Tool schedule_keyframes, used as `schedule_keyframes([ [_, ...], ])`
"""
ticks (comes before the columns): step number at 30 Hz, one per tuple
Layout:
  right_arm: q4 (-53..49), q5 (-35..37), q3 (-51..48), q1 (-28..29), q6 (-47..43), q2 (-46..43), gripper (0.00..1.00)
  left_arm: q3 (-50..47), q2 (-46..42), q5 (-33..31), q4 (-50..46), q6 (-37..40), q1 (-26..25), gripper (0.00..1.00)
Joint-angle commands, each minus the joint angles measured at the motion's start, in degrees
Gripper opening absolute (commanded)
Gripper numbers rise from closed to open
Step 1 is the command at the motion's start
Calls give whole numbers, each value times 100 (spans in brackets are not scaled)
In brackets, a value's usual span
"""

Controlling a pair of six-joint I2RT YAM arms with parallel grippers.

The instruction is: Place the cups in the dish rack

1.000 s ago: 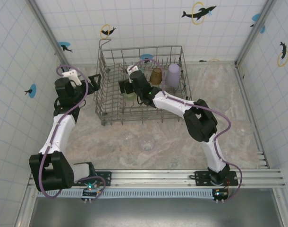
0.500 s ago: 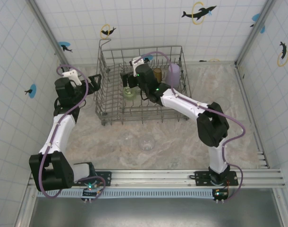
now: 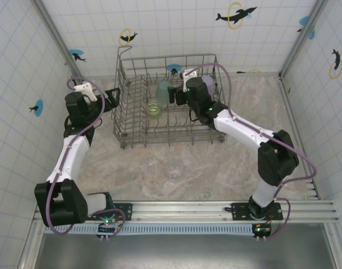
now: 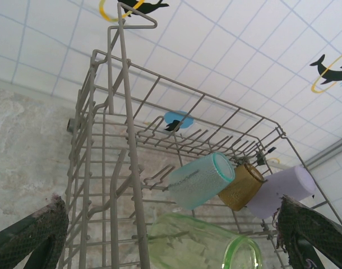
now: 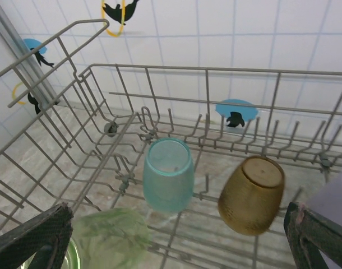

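Marbled table: teal cup mouth-down, near upright in dish rack; left pincer, right pincer agape, empty.

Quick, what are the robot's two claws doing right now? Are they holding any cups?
Left gripper: open, holding nothing, beside the dish rack.
Right gripper: open, holding nothing, over the dish rack.

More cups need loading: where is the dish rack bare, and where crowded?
Free in the dish rack: the near rows between the green cup and the right wall, and the strip along the left wall. Crowded: the back row of teal cup, amber cup and lavender cup.
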Motion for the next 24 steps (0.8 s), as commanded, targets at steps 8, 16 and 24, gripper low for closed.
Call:
schedule_keyframes([
  [8,-223,99,-900,-322,226,-1030,100,37,-27,-71,76,33,43,98],
  [16,-182,174,-1424,-404,373,-1493,100,46,-19,-139,47,51,45,98],
  [24,-263,311,-1737,-403,562,-1841,100,83,73,-661,-5,261,-69,98],
])
